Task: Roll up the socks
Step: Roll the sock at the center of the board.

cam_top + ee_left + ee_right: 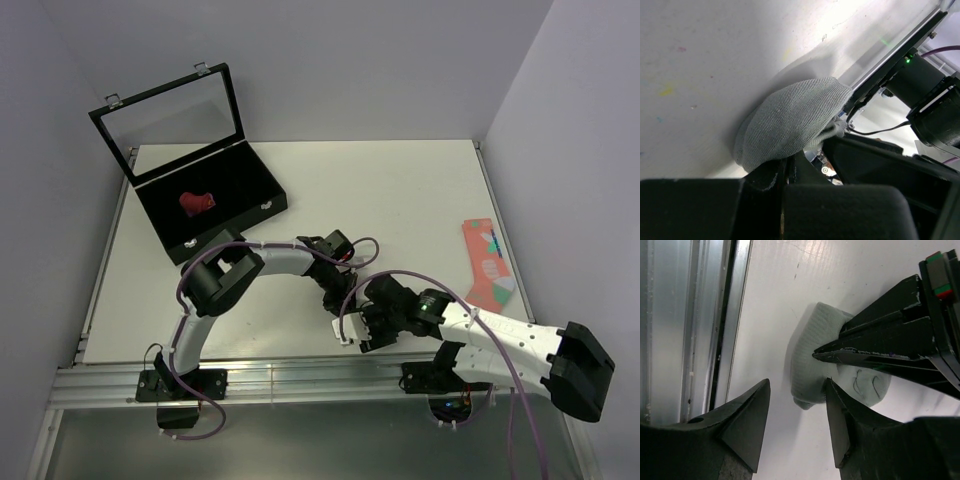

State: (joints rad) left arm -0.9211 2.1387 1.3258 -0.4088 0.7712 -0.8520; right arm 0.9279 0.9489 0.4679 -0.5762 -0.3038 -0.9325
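While the left claw (826,354) is pinched shut on the grey sock (807,375) near the front edge of the surface (400,190), the right claw (796,385) stands half open beside it, empty — the red sock (197,203) lies in the black case (240,185).

text: none legible — all three views | labels: none | numbers — none
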